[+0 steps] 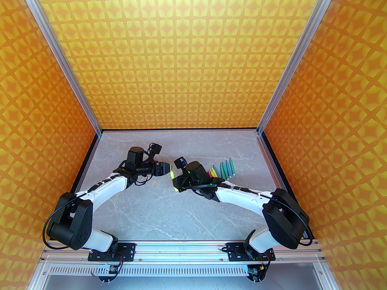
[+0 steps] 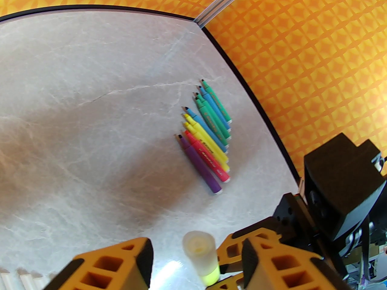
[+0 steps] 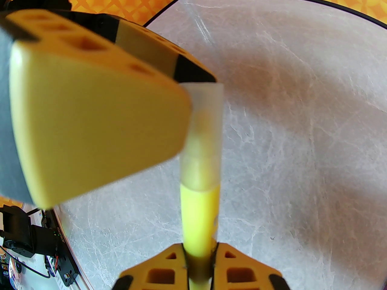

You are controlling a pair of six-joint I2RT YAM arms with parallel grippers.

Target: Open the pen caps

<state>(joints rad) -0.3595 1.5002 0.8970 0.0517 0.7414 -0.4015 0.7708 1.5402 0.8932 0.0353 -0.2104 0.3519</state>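
Sitting on the end of a yellow pen (image 3: 199, 219), a clear pen cap (image 2: 199, 246) is up in the air where two claws meet.

The pen cap is still on the pen, above the middle of the bench (image 2: 90, 101). The right claw (image 3: 199, 252) is closed tight on the pen's yellow barrel. The left claw (image 1: 164, 168) is open, with one finger on each side of the cap and a little gap on both sides. The other pens (image 2: 205, 134) lie side by side on the bench, off to the right, with bare tips. Some loose caps (image 1: 155, 183) lie on the bench near the left claw.
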